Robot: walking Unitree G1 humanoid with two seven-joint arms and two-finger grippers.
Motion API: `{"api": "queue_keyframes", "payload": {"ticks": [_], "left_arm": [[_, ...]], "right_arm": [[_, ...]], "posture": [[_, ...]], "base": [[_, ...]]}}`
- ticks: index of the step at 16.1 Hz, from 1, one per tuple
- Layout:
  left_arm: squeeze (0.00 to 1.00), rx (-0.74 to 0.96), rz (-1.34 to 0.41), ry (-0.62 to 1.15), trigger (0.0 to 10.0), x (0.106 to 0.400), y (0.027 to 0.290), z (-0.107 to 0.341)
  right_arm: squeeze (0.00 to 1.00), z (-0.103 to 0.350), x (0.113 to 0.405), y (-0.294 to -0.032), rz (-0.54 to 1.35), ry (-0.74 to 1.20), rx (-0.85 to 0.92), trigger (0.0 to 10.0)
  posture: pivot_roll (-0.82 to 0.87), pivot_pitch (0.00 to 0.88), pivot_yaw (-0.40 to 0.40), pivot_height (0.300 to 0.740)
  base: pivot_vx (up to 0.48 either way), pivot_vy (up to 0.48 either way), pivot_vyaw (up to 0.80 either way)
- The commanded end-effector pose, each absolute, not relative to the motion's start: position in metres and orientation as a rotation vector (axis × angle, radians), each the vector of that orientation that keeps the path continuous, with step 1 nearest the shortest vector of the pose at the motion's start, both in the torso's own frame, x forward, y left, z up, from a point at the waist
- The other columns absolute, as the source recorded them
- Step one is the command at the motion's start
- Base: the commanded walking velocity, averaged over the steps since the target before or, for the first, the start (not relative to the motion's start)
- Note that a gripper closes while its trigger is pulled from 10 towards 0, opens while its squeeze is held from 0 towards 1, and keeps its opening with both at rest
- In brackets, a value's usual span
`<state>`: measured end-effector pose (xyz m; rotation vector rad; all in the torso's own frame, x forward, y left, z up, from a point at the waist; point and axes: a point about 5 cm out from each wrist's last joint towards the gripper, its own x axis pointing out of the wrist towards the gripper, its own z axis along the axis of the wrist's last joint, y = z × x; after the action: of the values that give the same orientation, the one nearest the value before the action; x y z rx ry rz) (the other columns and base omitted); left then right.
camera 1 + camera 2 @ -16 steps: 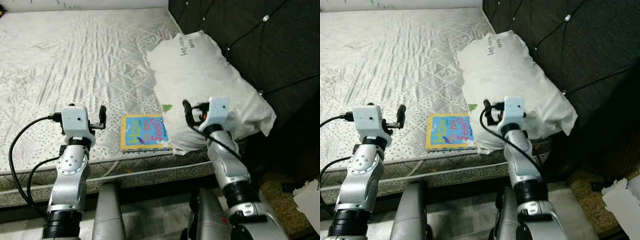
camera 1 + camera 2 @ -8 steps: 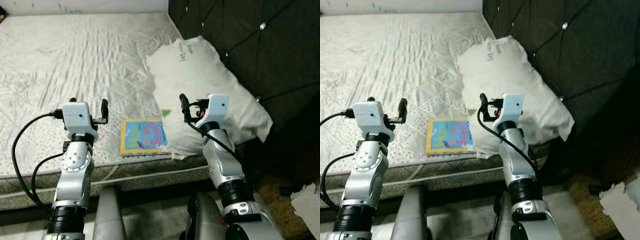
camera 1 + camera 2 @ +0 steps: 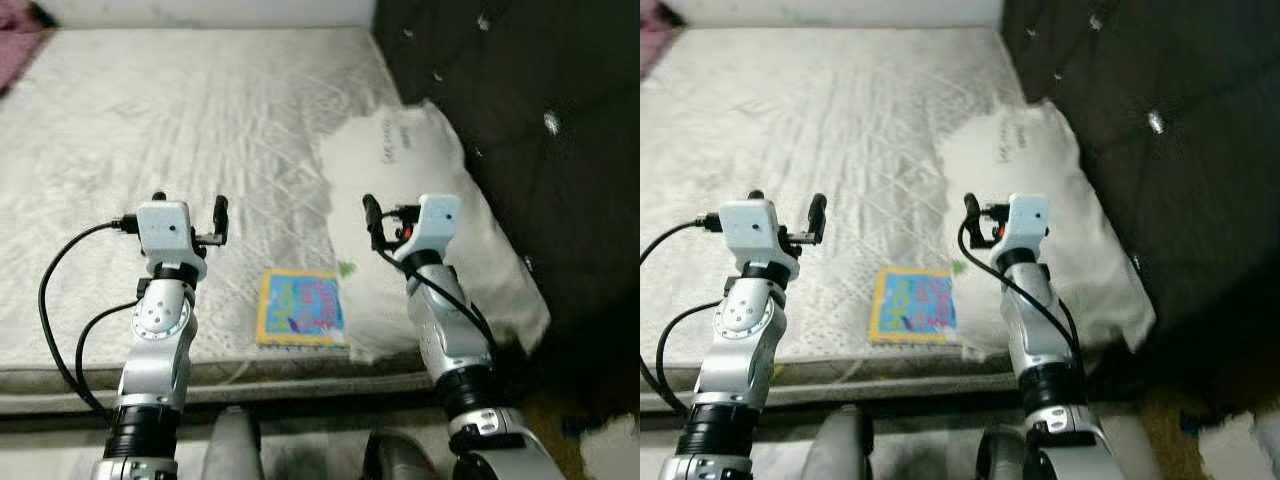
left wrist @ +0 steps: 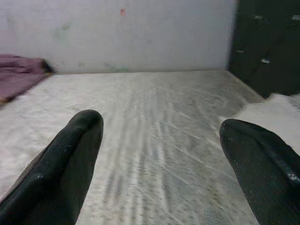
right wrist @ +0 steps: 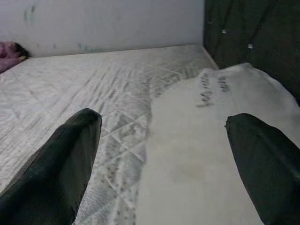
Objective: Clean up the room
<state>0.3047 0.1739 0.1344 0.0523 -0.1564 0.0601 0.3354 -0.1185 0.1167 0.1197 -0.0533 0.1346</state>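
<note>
Both grippers, left gripper (image 4: pixel 159 154) and right gripper (image 5: pixel 161 154), hover over the mattress (image 3: pixel 150 130) (fingers apart).

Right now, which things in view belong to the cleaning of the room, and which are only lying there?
For the job:
- colourful book, flat near the mattress's front edge
- white pillow, against the dark headboard, its corner over the book's edge
- left gripper and right gripper, both open above the bed

Only lying there:
- bare mattress
- purple cloth at the far corner
</note>
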Motion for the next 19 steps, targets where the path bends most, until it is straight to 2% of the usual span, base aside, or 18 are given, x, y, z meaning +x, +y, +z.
{"api": "queue_keyframes", "payload": {"ticks": [1, 4, 6, 9, 19], "left_arm": [[0.0, 0.064, 0.087, -0.156, 10.0, 0.306, 0.178, 0.134], [0.0, 0.046, 0.052, -0.147, 10.0, 0.309, 0.169, 0.131], [0.0, 0.075, 0.026, -0.082, 10.0, 0.311, 0.166, 0.122], [0.0, 0.059, 0.07, 0.006, 10.0, 0.309, 0.173, 0.104], [0.0, 0.054, 0.004, -0.015, 10.0, 0.314, 0.161, 0.11]], "right_arm": [[0.0, 0.119, 0.335, -0.121, 0.122, -0.067, 0.116, 10.0], [0.0, 0.118, 0.335, -0.125, 0.104, -0.063, 0.111, 10.0], [0.0, 0.117, 0.336, -0.123, 0.117, -0.053, 0.106, 10.0], [0.0, 0.114, 0.337, -0.118, 0.139, -0.038, 0.093, 10.0], [0.0, 0.119, 0.338, -0.118, 0.141, -0.076, 0.042, 10.0]], "posture": [[0.07, 0.0, -0.009, 0.74], [0.07, 0.0, -0.012, 0.74], [0.08, 0.0, -0.018, 0.74], [0.08, 0.0, -0.028, 0.74], [0.07, 0.0, -0.011, 0.74]], "base": [[0.0, 0.0, 0.0], [0.0, 0.0, 0.0], [0.0, 0.0, 0.0], [0.0, 0.0, 0.0], [0.0, 0.0, 0.0]]}}
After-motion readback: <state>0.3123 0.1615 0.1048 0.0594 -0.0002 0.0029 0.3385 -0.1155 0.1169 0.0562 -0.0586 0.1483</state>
